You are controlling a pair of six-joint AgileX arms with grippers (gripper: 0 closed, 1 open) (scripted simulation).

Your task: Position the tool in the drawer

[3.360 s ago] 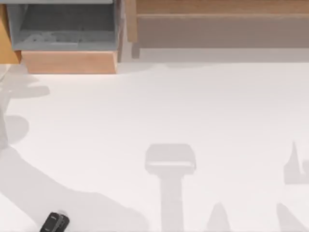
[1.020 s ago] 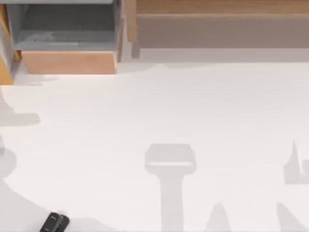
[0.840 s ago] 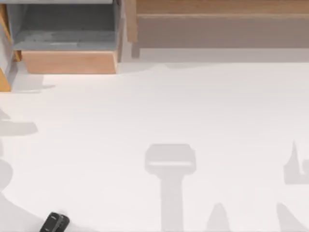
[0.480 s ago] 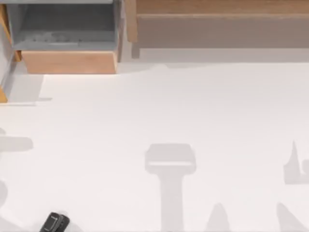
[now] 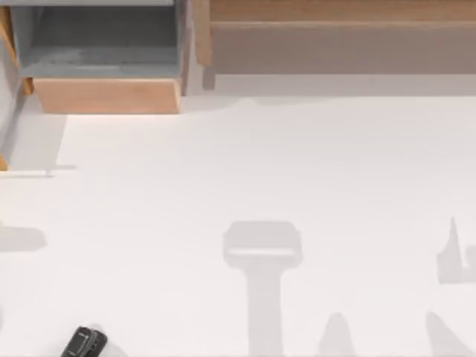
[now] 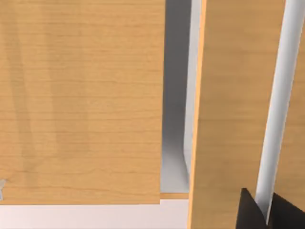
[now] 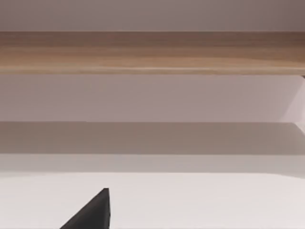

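The tool (image 5: 84, 343), a small black oblong with grey marks, lies at the table's near left edge. The drawer (image 5: 104, 95) stands pulled open at the far left, with a tan front panel and grey walls and floor, and nothing lies inside it. The left wrist view shows tan wood panels close up, one with a pale bar (image 6: 275, 95) running along it. My left gripper (image 6: 266, 217) holds that bar, fingers closed around it. A black part of my right gripper (image 7: 93, 213) hangs over the white table, facing the cabinet.
A long wooden cabinet front (image 5: 335, 37) runs along the far edge to the right of the drawer. A tan wood edge (image 5: 3, 160) shows at the table's left border. Grey arm shadows (image 5: 262, 253) fall on the white table.
The shadows at the table's left edge have slid toward the near side and shrunk off the left border. The tool and the drawer have stayed put.
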